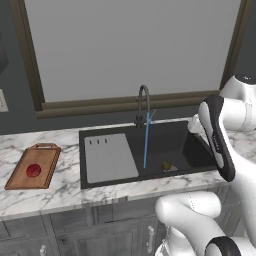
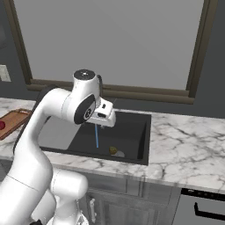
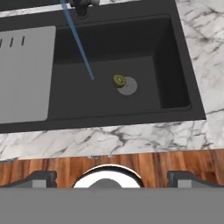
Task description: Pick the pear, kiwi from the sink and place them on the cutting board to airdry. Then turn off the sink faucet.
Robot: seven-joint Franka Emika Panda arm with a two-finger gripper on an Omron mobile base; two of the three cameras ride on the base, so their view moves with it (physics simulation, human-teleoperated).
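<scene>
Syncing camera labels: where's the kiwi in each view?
Left base view: kiwi on the sink floor, lower right of centre, right of the water stream.
Right base view: kiwi low centre, at the basin's near edge.
Hand view: kiwi centre, against the drain.
Shared landmark: the blue water stream, just left of it.
</scene>
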